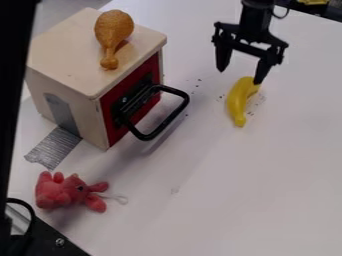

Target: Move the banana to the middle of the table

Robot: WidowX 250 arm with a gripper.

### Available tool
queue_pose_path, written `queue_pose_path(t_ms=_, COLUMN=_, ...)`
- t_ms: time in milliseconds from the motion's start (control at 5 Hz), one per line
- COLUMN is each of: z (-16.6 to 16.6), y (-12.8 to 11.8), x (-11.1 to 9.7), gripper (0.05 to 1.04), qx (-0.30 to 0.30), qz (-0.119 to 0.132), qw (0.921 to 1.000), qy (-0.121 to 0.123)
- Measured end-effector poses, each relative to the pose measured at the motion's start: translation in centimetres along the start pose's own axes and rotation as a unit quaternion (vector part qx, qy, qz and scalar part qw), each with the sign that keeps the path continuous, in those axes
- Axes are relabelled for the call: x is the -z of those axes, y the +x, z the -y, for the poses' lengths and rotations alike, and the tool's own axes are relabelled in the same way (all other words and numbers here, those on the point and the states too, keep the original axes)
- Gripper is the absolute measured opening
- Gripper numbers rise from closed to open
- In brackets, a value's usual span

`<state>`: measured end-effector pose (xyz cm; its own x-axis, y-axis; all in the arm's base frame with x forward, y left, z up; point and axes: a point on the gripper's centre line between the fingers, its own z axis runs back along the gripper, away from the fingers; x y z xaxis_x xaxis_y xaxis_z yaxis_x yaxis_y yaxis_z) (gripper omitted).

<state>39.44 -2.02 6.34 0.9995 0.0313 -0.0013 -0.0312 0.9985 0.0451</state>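
Banana (236, 102) is on the white table (254, 185), upper right of the view, right of the wooden box with the red door (73, 60). Lies roughly lengthwise toward me, slight curve, top end right under the gripper (240, 76).

Handling: looks like a plastic toy, so likely light, fairly stiff, hard to damage. Smooth skin could be a bit slippery, and the curve may let it roll or swing if pinched off-centre. Best hold: across the thick middle, one finger each side; the narrow ends would probably let it droop or pivot.

Gripper: black, two fingers, spread wide, nothing pinched between them. They point down at the banana's top end. The finger on the view's right is at that tip, maybe touching, maybe just above; hard to tell from where I stand. As it hangs, it's off toward the end, so I'd shift it down the banana's length to the belly before closing. Not at the table's middle yet, by my read; grasp comes first, then carry.
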Motion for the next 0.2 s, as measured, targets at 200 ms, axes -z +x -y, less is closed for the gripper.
queue_pose_path(t_ms=200, z=0.13, y=-1.17, x=-2.9, gripper=1.0, qx=0.006, qz=0.018, qw=0.9997, qy=-0.012)
